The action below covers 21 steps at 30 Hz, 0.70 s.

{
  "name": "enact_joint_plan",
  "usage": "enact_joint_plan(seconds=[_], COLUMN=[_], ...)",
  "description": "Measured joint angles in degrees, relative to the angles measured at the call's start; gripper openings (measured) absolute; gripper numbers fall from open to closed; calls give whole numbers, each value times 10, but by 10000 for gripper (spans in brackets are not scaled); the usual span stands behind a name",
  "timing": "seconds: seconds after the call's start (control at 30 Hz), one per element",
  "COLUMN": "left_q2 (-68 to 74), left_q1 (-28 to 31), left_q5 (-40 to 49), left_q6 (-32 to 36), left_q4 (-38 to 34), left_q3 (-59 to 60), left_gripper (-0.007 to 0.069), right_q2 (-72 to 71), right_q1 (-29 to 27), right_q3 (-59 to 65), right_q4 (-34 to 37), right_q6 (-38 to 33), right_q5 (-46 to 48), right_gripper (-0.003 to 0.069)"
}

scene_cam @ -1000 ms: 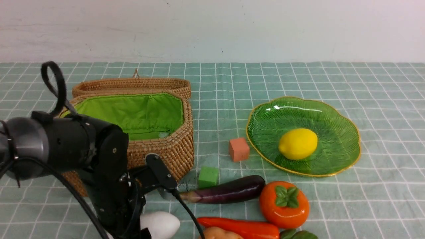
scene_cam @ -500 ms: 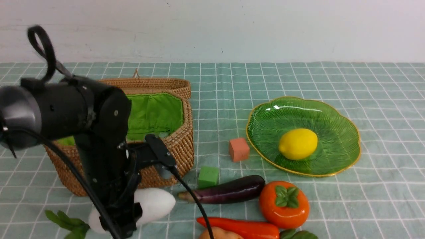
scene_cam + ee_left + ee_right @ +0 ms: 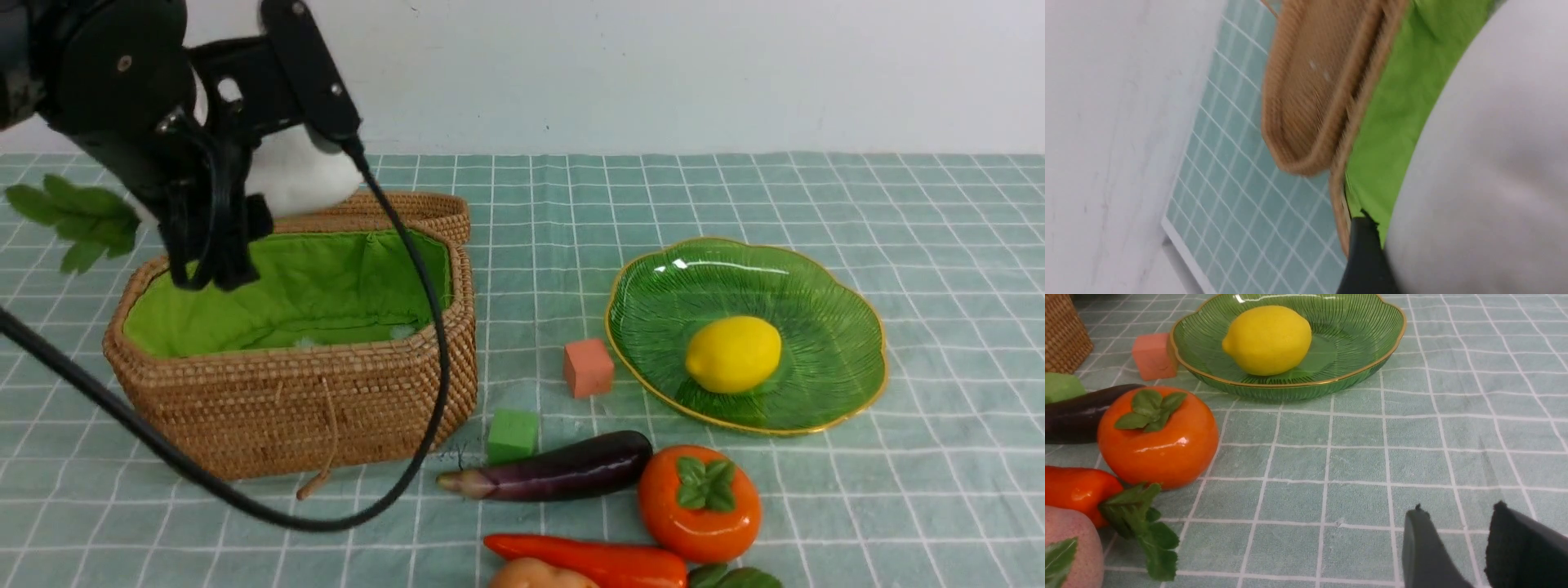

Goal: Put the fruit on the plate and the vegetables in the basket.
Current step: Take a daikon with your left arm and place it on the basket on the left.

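Currently, my left gripper (image 3: 211, 257) clamps the white vegetable (image 3: 298, 175) high over the basket (image 3: 286, 400), presumably so I can drop it in; right gripper (image 3: 1455, 522) slightly parted, empty.

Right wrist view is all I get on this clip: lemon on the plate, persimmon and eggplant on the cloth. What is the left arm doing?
Observer: The left gripper hangs in the air, shut on the white vegetable, whose green leaves stick out on the other side.
Operator: Above what?
Observer: Above the far side of the basket. The left wrist view looks past the vegetable down onto it.
Operator: Is the basket open?
Observer: Yes. Its lid lies folded back behind it, and the green lining shows.
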Motion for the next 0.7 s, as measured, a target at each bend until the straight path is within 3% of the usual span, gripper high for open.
enact_joint_plan(seconds=[0.13, 0.37, 0.5, 0.7], left_q2=[41, 126, 142, 134], left_q1=[0, 0, 0, 0], left_q5=[-56, -59, -70, -47], left_q6=[-25, -52, -92, -118], left_q4=[2, 10, 30, 44], left_q3=[0, 0, 0, 0], left_gripper=[462, 478, 637, 669], right_q2=[0, 0, 0, 0], right_q1=[0, 0, 0, 0], right_q3=[0, 0, 0, 0], right_q4=[0, 0, 0, 0], right_q6=[0, 0, 0, 0], right_q5=[0, 0, 0, 0], right_gripper=[241, 241, 241, 241])
